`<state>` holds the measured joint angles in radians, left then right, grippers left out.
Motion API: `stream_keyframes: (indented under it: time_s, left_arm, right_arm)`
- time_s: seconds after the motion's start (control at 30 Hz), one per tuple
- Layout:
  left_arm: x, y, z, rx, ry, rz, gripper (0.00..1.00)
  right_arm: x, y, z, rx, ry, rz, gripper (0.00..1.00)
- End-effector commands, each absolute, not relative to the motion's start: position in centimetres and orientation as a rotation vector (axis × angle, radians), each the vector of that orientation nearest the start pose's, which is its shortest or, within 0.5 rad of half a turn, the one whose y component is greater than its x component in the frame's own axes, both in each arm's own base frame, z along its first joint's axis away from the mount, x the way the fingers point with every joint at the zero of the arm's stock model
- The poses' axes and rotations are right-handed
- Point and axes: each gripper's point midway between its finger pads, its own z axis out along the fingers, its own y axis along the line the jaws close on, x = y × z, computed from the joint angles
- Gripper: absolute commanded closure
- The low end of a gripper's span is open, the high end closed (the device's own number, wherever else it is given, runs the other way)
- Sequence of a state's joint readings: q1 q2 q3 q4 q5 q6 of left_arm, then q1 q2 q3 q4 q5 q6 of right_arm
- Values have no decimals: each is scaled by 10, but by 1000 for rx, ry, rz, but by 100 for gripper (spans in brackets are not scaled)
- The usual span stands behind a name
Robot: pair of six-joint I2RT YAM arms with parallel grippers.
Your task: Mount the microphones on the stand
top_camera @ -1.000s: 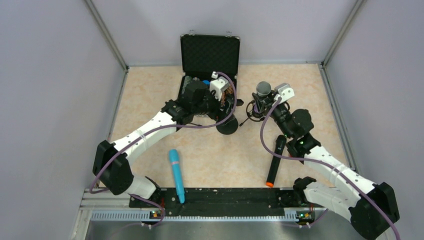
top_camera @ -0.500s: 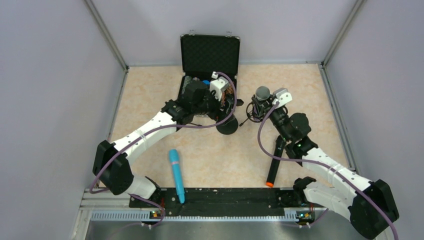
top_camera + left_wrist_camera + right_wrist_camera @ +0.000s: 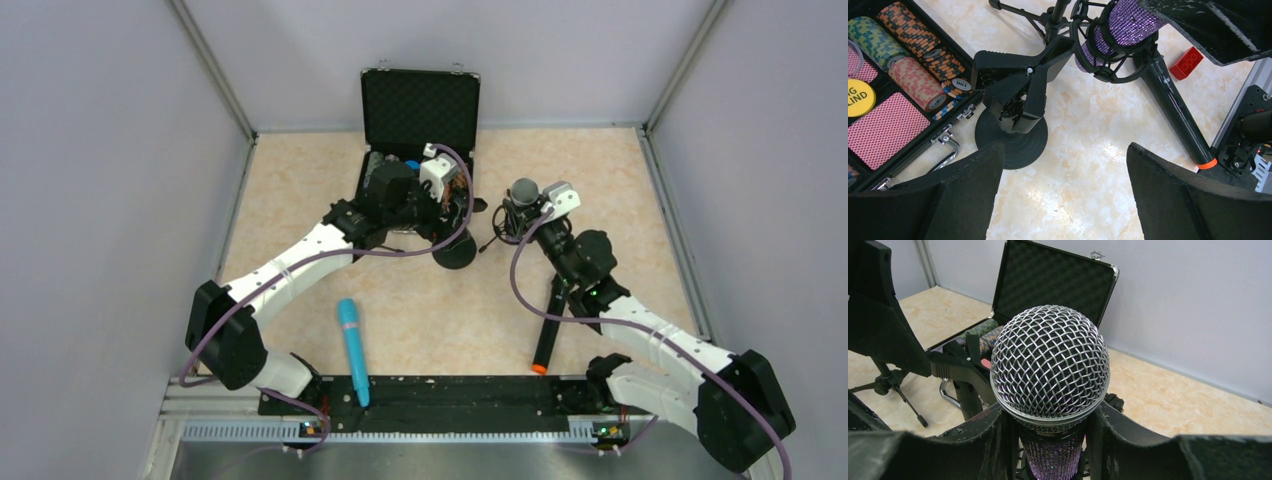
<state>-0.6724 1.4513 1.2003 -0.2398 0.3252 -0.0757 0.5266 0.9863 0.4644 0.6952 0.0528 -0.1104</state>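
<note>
Beige marble tabletop (image 3: 300,200), grey walls. The right tool (image 3: 1050,450) is clamped on the purple microphone (image 3: 1049,360), which sits in the ring (image 3: 1113,45) of the tripod stand (image 3: 1055,20). A sideways tug could tip that spindly stand. The left tool (image 3: 1063,190) hangs with its jaws apart, holding nothing. The turquoise microphone (image 3: 352,345) and black microphone (image 3: 548,330) lie flat nearer the arms.

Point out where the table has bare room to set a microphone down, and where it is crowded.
Bare: the stretch between the turquoise microphone and the black microphone; the far left corner beside the case; the far right corner past the purple microphone. Crowded: in front of the case, around the round-base stand and the purple microphone.
</note>
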Motion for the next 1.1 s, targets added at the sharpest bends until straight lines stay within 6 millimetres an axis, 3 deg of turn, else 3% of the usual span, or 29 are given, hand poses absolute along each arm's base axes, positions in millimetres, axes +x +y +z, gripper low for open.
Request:
stream_keyframes:
  time_s: [0.0, 0.17, 0.27, 0.4, 0.53, 0.63, 0.87, 1.07]
  left_arm:
    - [302, -321, 236, 830, 1911, -811, 5]
    - [302, -321, 236, 831, 1910, -810, 5]
    - [302, -322, 236, 831, 1911, -818, 5]
    - [301, -322, 235, 831, 1915, -822, 5]
    - [301, -322, 236, 829, 1913, -824, 5]
    - [301, -323, 235, 830, 1915, -825, 5]
    - [301, -323, 233, 830, 1920, -825, 5]
    - [302, -322, 232, 827, 1924, -819, 5]
  right_arm:
    - [329, 172, 249, -388, 1384, 312, 100]
    - [330, 170, 249, -367, 1383, 306, 100]
    - [329, 167, 254, -355, 1377, 303, 94]
    - [325, 164, 266, -334, 1368, 306, 73]
    - [320, 160, 277, -321, 1358, 312, 38]
    - [317, 159, 286, -319, 1346, 323, 26]
    - [307, 161, 311, -336, 1303, 350, 12]
    - [294, 159, 343, -328, 1243, 387, 9]
